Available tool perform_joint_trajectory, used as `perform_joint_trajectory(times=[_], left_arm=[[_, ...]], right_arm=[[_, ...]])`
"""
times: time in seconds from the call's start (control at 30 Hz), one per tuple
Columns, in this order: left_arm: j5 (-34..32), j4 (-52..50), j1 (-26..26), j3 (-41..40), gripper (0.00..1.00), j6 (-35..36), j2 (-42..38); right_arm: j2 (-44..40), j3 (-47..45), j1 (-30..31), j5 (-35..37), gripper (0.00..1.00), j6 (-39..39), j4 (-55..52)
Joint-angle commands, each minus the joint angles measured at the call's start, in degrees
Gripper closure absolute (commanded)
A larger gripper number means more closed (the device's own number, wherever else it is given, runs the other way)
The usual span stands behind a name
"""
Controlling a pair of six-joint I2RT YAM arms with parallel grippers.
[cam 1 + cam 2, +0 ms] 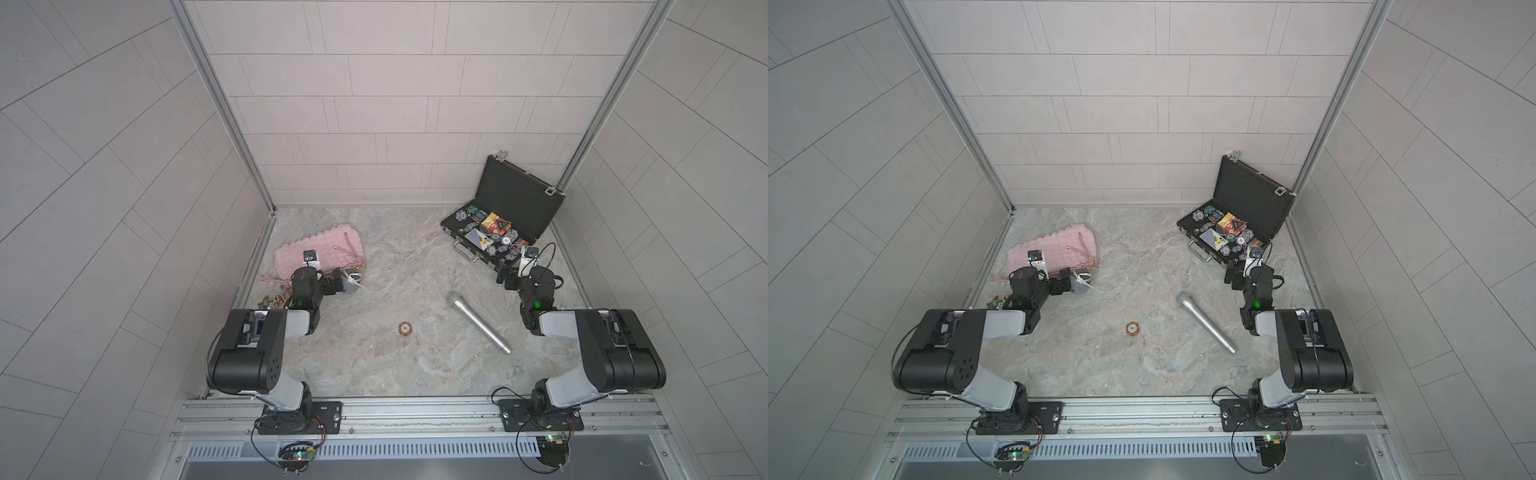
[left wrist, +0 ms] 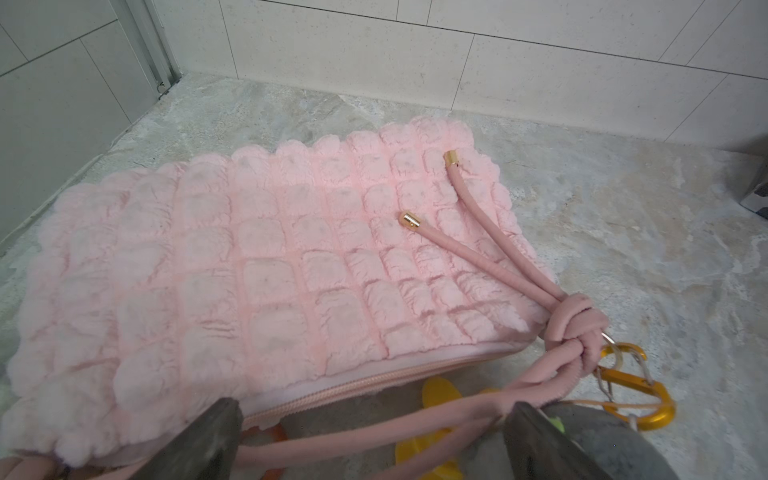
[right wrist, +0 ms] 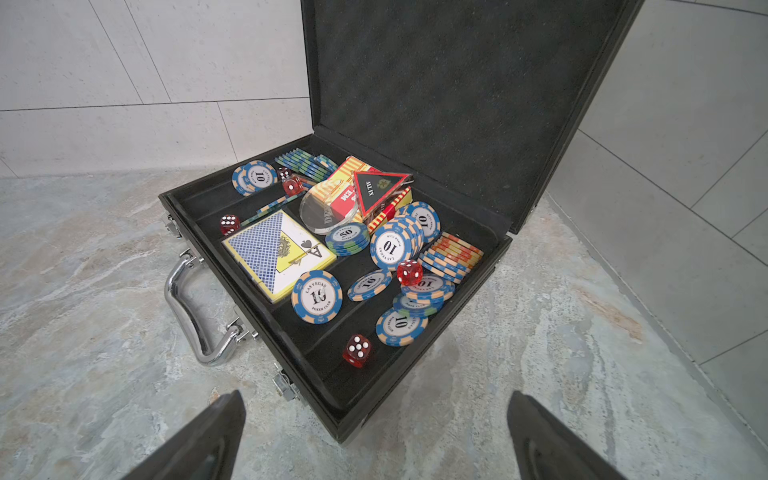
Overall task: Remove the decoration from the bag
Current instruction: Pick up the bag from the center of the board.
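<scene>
Near the worktop's (image 1: 374, 365) back-left corner lies one pink quilted bag (image 2: 257, 266), flat, just ahead of the left gripper (image 2: 374, 440), whose jaws stand wide apart over the pink cord straps (image 2: 374, 419) without clamping them. One orange carabiner (image 2: 640, 390) hangs at the strap knot (yellow plastic below it is unclear). Right gripper (image 3: 374, 440), also wide apart and empty, faces one open black poker case (image 3: 457, 83). One silver microphone (image 1: 478, 322) and one loose chip (image 1: 404, 329) lie between.

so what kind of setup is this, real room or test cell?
Looks like a purpose-built robot test cell, not a lived-in room: plain tiled panel walls in aluminium framing enclose a marble-pattern tabletop, two arms are bolted to a front rail, and unrelated props are scattered about: pink bag, poker case, microphone.
</scene>
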Motion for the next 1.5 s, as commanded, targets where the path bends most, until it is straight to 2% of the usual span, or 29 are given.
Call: perform_joint_trajectory(times=[0.0, 0.5, 0.63, 0.8, 0.9, 1.03, 1.07, 1.2, 1.3, 1.47], left_arm=[[0.52, 0.95, -0.4, 0.47, 0.0, 0.61, -0.59], [2.11, 0.67, -0.27, 0.61, 0.0, 1.05, -0.96], [4.15, -11.54, -0.54, 5.38, 0.0, 2.21, -5.7], [7.99, -29.14, -1.62, 11.09, 0.0, 5.18, -15.48], [11.63, -42.61, -2.18, 16.97, 0.0, 7.72, -18.49], [12.77, -57.56, -3.55, 22.3, 0.0, 12.42, -21.24], [12.4, -60.76, -3.5, 23.32, 0.0, 14.23, -21.21], [3.4, -67.51, -2.81, 26.72, 0.0, 19.64, -18.55], [4.98, -68.18, -1.21, 28.84, 0.0, 21.05, -15.18], [1.73, -71.21, 0.53, 33.32, 0.0, 27.82, -7.22]], right_arm=[[0.45, -0.41, 0.11, -0.22, 0.0, -0.33, 0.58], [0.39, -0.32, 0.02, -0.25, 0.0, -0.29, 0.36], [-2.5, -0.08, 0.01, 0.63, 0.0, -0.16, 0.29], [-13.87, 6.31, 0.07, -4.78, 0.0, -0.04, -19.17], [-19.19, 10.08, 0.1, -9.94, 0.0, 0.61, -27.33], [-25.42, 13.88, 1.5, -16.35, 0.0, 0.69, -40.15], [-26.79, 13.95, 1.87, -17.73, 0.0, 0.86, -42.14], [-31.23, 13.72, 3.86, -21.97, 0.0, -0.02, -49.01], [-34.05, 12.57, 5.63, -22.03, 0.0, -1.8, -51.87], [-35.66, 12.54, 7.79, -22.03, 0.0, -4.0, -54.5]])
